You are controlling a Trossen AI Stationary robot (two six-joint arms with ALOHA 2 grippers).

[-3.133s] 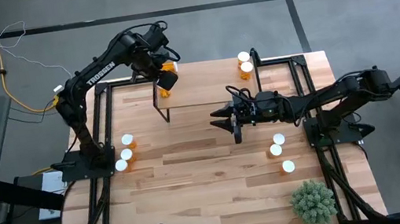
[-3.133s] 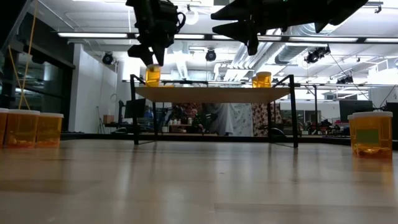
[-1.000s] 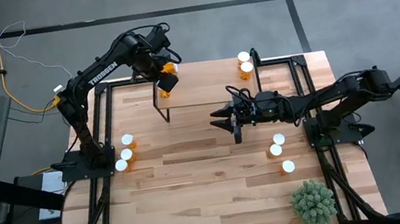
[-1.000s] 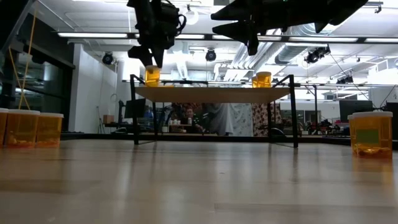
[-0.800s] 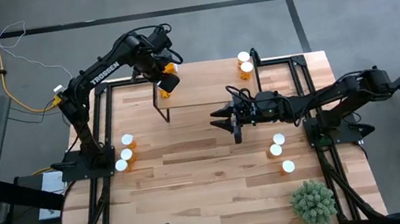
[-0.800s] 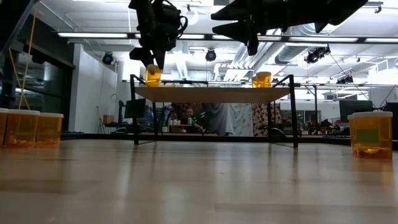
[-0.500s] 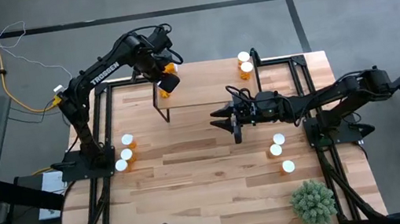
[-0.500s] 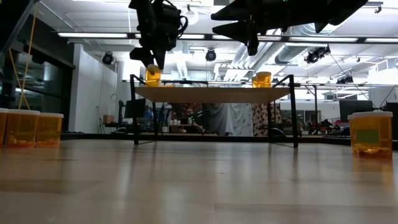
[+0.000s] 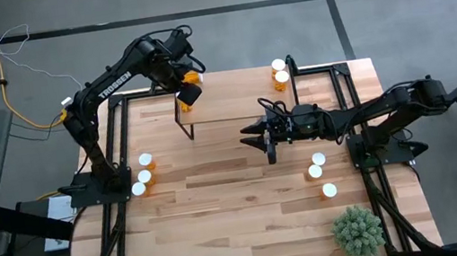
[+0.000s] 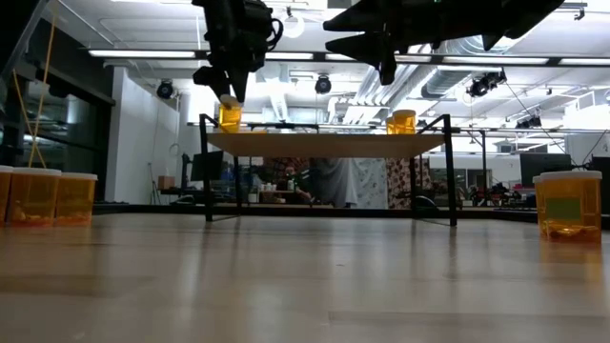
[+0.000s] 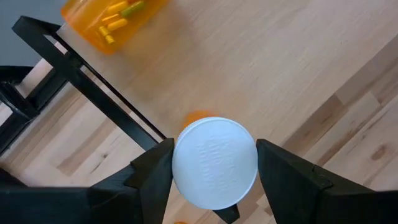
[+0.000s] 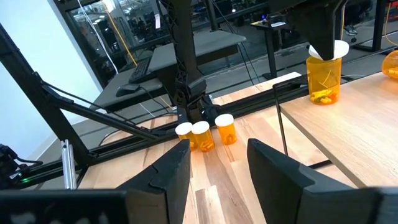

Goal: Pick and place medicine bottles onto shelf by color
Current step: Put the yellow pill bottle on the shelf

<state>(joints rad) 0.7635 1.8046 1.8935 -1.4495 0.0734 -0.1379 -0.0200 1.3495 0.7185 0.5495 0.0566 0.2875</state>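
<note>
My left gripper [image 9: 185, 87] is over the left end of the shelf [image 10: 329, 143], shut on an orange medicine bottle [image 10: 229, 116] with a white cap. Another orange bottle [image 11: 112, 18] is on the shelf board close by. Two more bottles [image 9: 280, 71] stand on the shelf's right end. Three bottles [image 9: 142, 175] stand on the table's left side, and three [image 9: 320, 172] on its right. My right gripper [image 9: 248, 136] hovers level over the middle of the table, in front of the shelf. It is open with nothing between its fingers. My left gripper pinches the bottle's white cap [image 11: 183, 165] by its rim between the two fingers, one on each side. The fingers come from above and point down. The bottle is upright below them at the shelf board. I cannot tell whether its bottom rests on the board.
A green spiky plant [image 9: 357, 231] stands at the table's near right corner. The shelf's thin black legs [image 10: 208, 176] stand on the far half of the table. The table's near middle [image 9: 242, 217] is bare wood.
</note>
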